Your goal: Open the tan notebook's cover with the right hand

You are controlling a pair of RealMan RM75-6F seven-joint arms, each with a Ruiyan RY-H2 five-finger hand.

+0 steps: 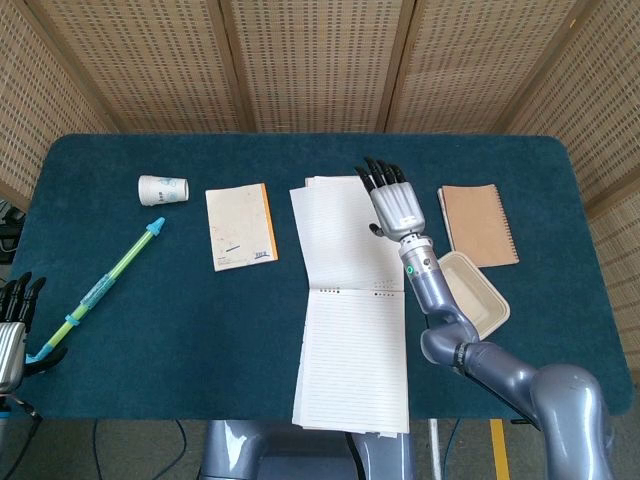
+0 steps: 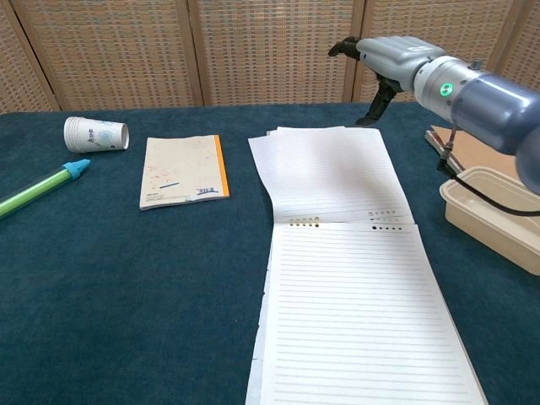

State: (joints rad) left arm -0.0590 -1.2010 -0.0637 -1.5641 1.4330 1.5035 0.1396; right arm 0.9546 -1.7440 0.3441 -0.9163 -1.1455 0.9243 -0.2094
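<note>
the left hand hung off the desk's left edge, fingers apart, nothing in it. a paper cup lay on its side toward the far left corner, a green pen nearer the front, then a cream notepad. mid-desk, the tan notebook lay flat, flipped open on lined pages. the right hand hovered above its far right corner, fingers spread, empty. beside it sat a beige tray and a brown notebook.

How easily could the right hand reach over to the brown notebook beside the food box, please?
Probably easily. The right hand hovers open just left of the brown notebook, nothing lies between them, and only the beige food box sits nearby, closer to the robot.
</note>
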